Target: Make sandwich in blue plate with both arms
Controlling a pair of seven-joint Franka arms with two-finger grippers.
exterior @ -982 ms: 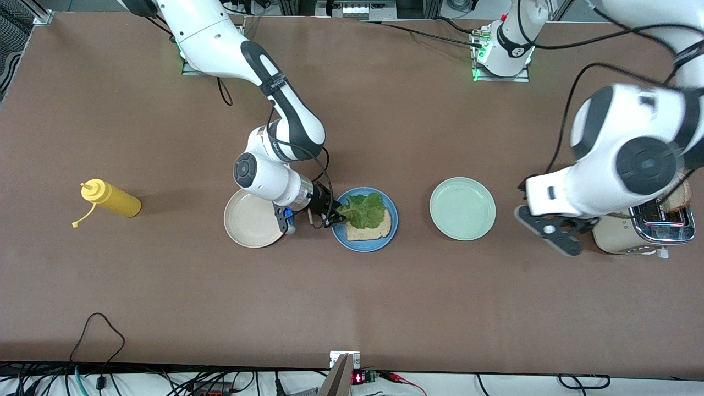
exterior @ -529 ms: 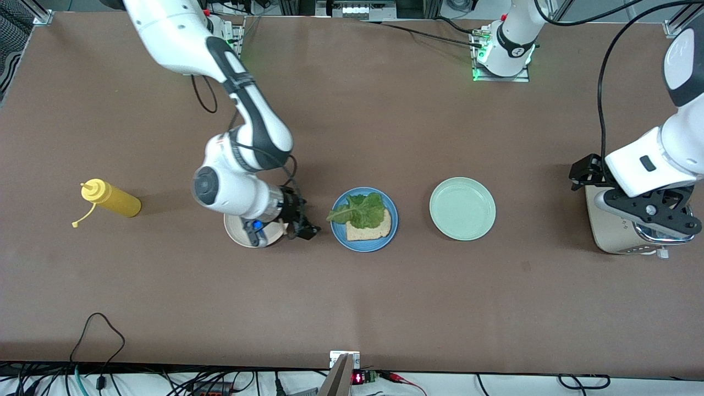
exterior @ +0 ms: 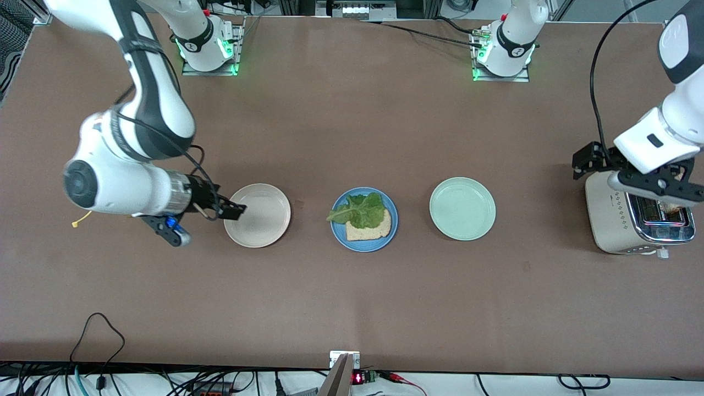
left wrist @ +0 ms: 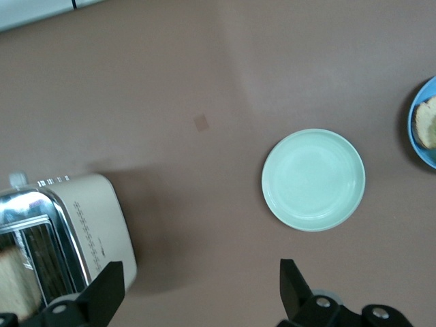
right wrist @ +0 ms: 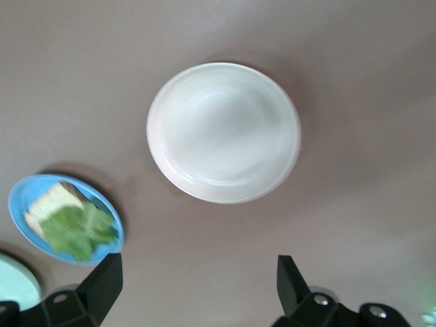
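The blue plate (exterior: 357,246) sits mid-table with one bread slice (exterior: 377,232) on it and a green lettuce leaf (exterior: 360,210) on top. A second bread slice (exterior: 672,208) stands in the toaster (exterior: 610,220). My right gripper (exterior: 228,209) is open and empty over the cream plate's edge toward the right arm's end of the table. My left gripper (exterior: 654,190) is open and empty over the toaster. The left wrist view shows the toaster (left wrist: 88,218) with the slice (left wrist: 13,286). The right wrist view shows the blue plate (right wrist: 27,197) and lettuce (right wrist: 82,228).
A cream plate (exterior: 264,217) lies beside the blue plate toward the right arm's end. A mint-green plate (exterior: 462,209) lies toward the left arm's end. The right arm hides a yellow squeeze bottle; only its cap tether (exterior: 77,221) shows.
My right gripper let go of the lettuce and drew back from the blue plate past the cream plate. My left arm swung from beside the toaster to over it.
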